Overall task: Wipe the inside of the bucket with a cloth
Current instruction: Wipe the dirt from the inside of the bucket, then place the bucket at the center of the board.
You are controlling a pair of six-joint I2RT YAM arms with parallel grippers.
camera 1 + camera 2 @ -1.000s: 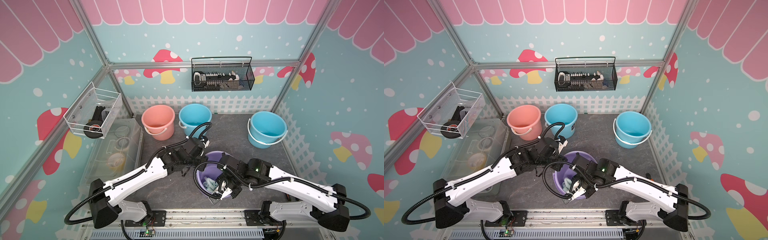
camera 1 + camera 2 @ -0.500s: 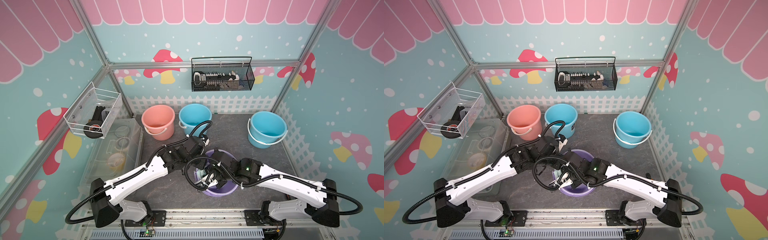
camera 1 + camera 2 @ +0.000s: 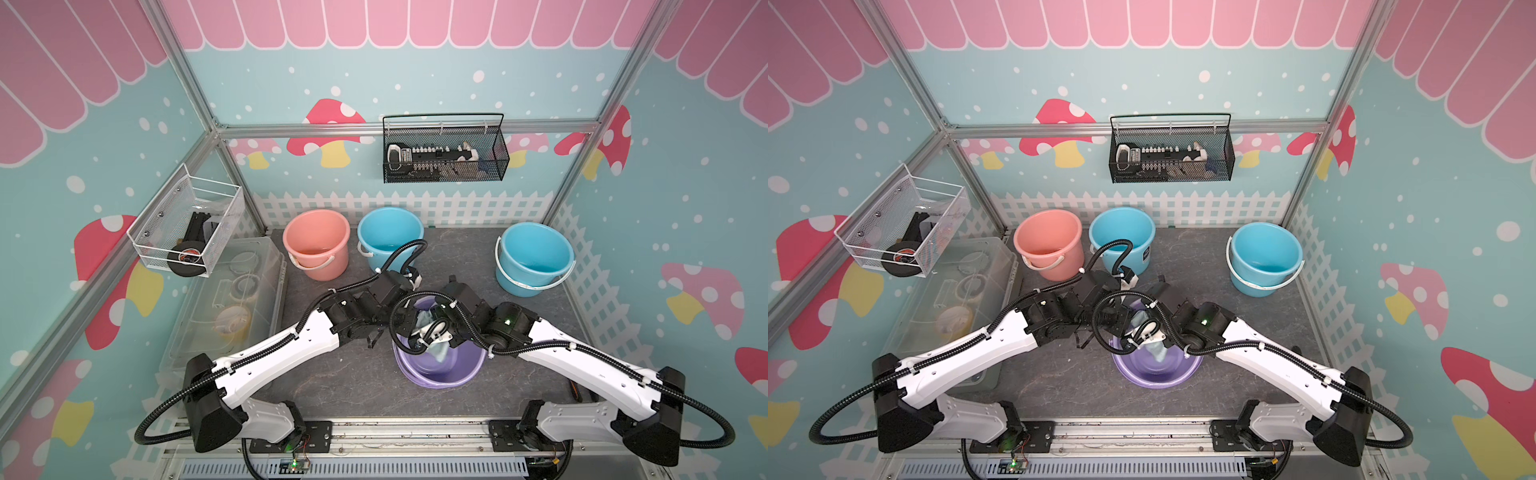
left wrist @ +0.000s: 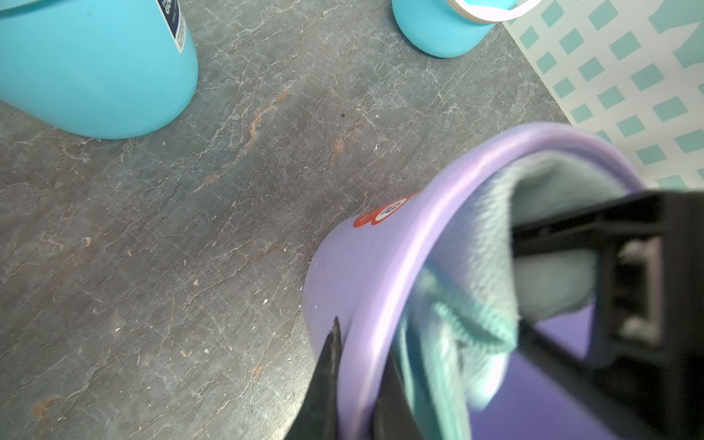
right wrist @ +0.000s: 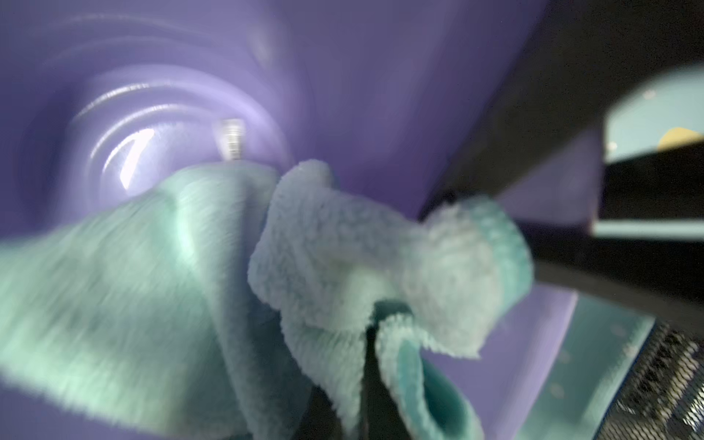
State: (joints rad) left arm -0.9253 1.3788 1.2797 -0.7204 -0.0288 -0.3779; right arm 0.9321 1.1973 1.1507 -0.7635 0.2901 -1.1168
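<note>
Grey tabletop (image 3: pixel 357 386) — purple bucket (image 3: pixel 436 372) holds aqua cloth (image 3: pixel 440 353).

**Twin White Arms, Black at Every Joint**

The left arm (image 3: pixel 282 353) and the right arm (image 3: pixel 582 357) wore glossy white shells between chunky black joints. Ribbed black cable (image 3: pixel 139 433) ran from each shoulder, bound to the shells with white ties. A small green light (image 3: pixel 506 322) glowed on the right arm. The left gripper (image 4: pixel 362 354) had thin, tapered black fingers.
</note>
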